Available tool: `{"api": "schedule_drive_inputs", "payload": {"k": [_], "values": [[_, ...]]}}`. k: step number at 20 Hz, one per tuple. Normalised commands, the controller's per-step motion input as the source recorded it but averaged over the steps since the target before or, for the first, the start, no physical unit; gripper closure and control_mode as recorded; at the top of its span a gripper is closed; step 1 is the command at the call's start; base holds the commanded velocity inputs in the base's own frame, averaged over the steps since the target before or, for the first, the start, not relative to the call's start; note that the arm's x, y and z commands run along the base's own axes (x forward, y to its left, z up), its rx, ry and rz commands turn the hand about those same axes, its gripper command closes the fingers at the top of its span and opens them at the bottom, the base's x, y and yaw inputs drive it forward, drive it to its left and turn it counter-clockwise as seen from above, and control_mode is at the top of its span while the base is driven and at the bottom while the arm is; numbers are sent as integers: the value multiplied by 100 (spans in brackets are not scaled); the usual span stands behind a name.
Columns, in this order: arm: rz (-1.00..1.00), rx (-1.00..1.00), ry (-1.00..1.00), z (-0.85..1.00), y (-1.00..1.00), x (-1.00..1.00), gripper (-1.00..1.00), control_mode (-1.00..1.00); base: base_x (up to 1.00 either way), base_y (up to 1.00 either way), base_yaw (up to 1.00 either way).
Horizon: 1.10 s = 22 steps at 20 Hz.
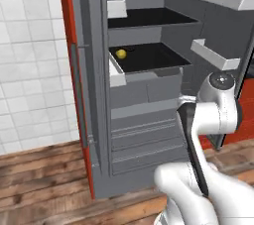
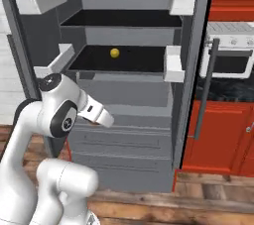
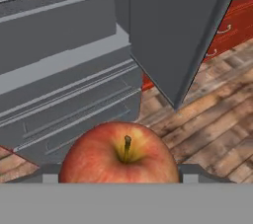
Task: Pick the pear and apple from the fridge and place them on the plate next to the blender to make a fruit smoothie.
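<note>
My hand (image 3: 121, 181) grips apple (image 3: 120, 153), stem facing camera, low in front of fridge (image 3: 64, 70) drawers. Pear (image 2: 114, 52) sits above, on fridge's lower black shelf.

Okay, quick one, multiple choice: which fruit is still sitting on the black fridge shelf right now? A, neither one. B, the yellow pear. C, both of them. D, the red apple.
B: the small yellow pear sits alone on the black shelf inside the open fridge, while the hand view shows the red apple close up at the claw, outside the fridge and low in front of its drawers.
</note>
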Motion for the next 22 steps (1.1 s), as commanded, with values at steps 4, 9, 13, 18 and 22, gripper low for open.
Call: {"api": "schedule_drive_inputs", "payload": {"k": [4, 9, 13, 18, 22], "values": [[0, 0, 0, 0, 0, 0, 100, 100, -92, 0, -62], [0, 0, 0, 0, 0, 0, 100, 100, -70, 0, -74], [0, 0, 0, 0, 0, 0, 100, 100, -43, -1, -74], [0, 0, 0, 0, 0, 0, 100, 100, -18, 0, -71], [0, 0, 0, 0, 0, 0, 100, 100, 3, 0, -63]]}}
